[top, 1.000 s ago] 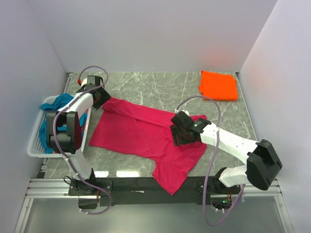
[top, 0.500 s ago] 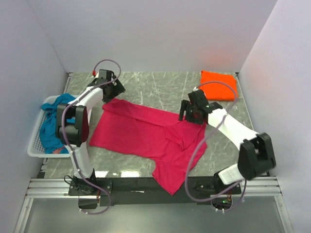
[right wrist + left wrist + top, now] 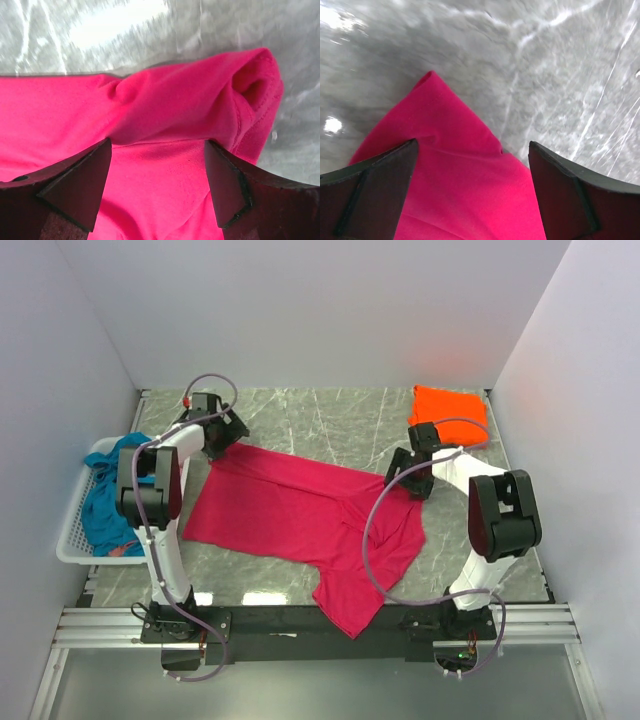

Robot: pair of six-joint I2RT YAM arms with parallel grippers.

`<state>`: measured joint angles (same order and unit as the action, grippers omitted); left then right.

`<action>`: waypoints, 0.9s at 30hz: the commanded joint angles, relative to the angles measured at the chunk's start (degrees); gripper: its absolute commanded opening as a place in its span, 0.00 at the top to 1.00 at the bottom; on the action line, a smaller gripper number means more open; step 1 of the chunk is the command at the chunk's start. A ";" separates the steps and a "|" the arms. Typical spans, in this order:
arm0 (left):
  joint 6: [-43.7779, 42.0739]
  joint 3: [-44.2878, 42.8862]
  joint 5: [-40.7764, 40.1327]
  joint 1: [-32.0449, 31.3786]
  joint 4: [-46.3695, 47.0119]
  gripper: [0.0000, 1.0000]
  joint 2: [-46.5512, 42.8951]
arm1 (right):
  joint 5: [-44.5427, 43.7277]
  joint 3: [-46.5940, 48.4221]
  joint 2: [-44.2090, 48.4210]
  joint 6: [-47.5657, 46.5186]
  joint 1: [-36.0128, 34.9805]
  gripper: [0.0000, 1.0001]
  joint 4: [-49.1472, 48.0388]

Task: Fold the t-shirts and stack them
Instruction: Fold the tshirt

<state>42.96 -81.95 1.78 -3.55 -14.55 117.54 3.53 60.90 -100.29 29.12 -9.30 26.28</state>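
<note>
Left of the magenta-pink t-shirt (image 3: 290,515), a basket (image 3: 70,540) holds the teal-blue t-shirt (image 3: 100,510). The left gripper (image 3: 472,145) hangs over the pink shirt's far-left corner, jaws wide, empty — the right gripper (image 3: 157,145) likewise over its far-right sleeve. Beyond that sleeve lies the folded orange t-shirt (image 3: 450,420).

We note the teal t-shirt (image 3: 100,504) partly hidden inside the basket (image 3: 70,537), and the 2 wrist views crop the pink t-shirt (image 3: 465,195) at their lower edges.
</note>
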 commanded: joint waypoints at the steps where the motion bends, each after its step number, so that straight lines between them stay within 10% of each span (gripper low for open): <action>1: -0.07 3.98 -0.37 1.79 -0.39 0.01 -0.11 | -0.45 2.19 -3.59 -0.82 1.47 0.19 0.77; 15: 3.35 5.58 -5.38 1.97 -2.42 0.01 -3.98 | 2.10 12.12 -8.94 -6.53 3.59 0.19 3.16; 27: 7.31 -10.49 -11.80 2.41 -8.39 0.00 4.71 | -5.29 51.46 -32.22 -13.56 3.06 0.19 16.77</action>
<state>49.36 -87.50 -5.48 -2.04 -20.75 119.83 2.48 102.87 -128.38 19.27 -6.26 38.22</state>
